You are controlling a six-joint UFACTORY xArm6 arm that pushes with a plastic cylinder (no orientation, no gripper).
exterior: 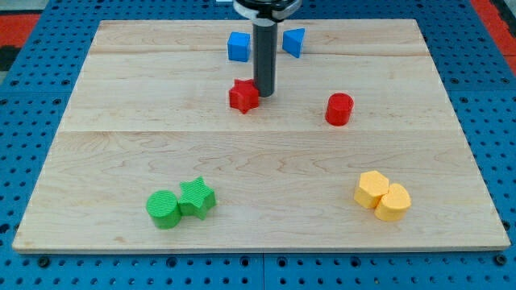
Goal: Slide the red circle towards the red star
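- Spreading across most of the view is a pale wooden board (258, 161), made of planks whose seams run from the view's left to its right.
- Under and around the board lies a blue pegboard surface (24, 97) dotted with holes; a red patch shows at the view's top left corner and another at the top right.
- Near the view's top, a blue cube (238, 47) and a blue wedge-like block (293, 42) sit on either side of my rod (264, 56).
- At the view's bottom left, a green cylinder (164, 209) and a green star (197, 197) touch each other.
- At the bottom right, two yellow blocks (382, 196), one angular and one rounded, press together; I cannot name their exact form.
- My rod comes straight down from the view's top centre, upright, dark and plain, with its mount cut off by the frame edge.
- I carry no jaws at all, so nothing is clasped; I only push.
- My tip (264, 94) rests on the board just beside the red star (243, 96), at the star's right edge, touching or nearly so.
- The red circle (339, 109) stands to the view's right of my tip and a little lower, well apart from the red star, with bare wood between them.
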